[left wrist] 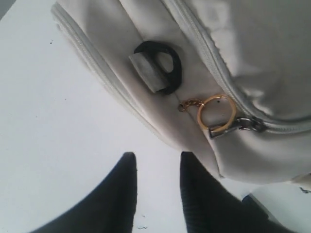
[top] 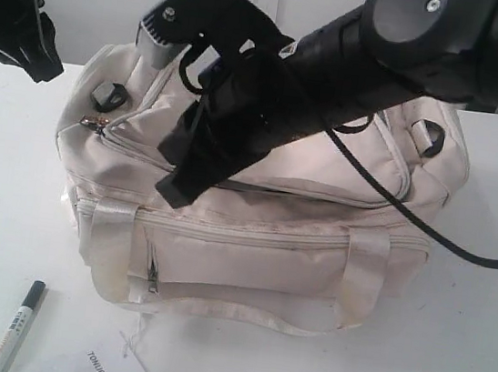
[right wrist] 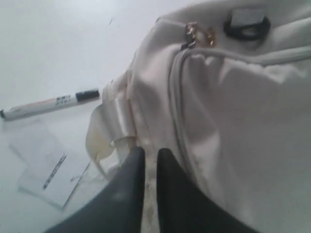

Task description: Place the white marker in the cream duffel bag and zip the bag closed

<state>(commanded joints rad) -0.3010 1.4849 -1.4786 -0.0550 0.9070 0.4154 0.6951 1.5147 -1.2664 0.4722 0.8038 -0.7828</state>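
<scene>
Exterior view, items as you see them:

1. Bag point(top: 315, 241). It sits at centre frame on a white matte table point(top: 7, 209).
   - Soft cream woven fabric, rumpled, boxy with rounded corners, and faintly grimy along the front seams.
   - Shiny satin-like straps point(top: 214, 312) loop along the lower front.
   - One pocket zip runs across the front, and a short upright zip sits beside the left strap.
   - The curved top zip lies open. Its gold ring pull point(top: 92, 122) rests at the left end, just below a black oval end ring point(top: 109, 94).
   - A second black ring point(top: 430, 135) shows at the right end.

2. Marker point(top: 17, 325). It lies flat on the table in the lower left corner, outside the bag and apart from it.
   - Slim round barrel, pale grey-white with small dark print.
   - The dark cap points toward the bag, and the far end is cut off by the frame edge.

3. Paper tag point(top: 110, 371). White and printed, it lies flat at the bottom edge, just right of the marker.

4. Left gripper point(top: 40, 67). Black, at upper left, off the bag's left end. In the left wrist view your fingers point(left wrist: 116, 194) stand spread with bare table between them, grasping nothing.

5. Right gripper point(top: 175, 190). Black, it reaches from upper right across the bag's top. In the right wrist view your fingers point(right wrist: 121, 194) are drawn almost together with only a thin slit between, and nothing is gripped.
</scene>
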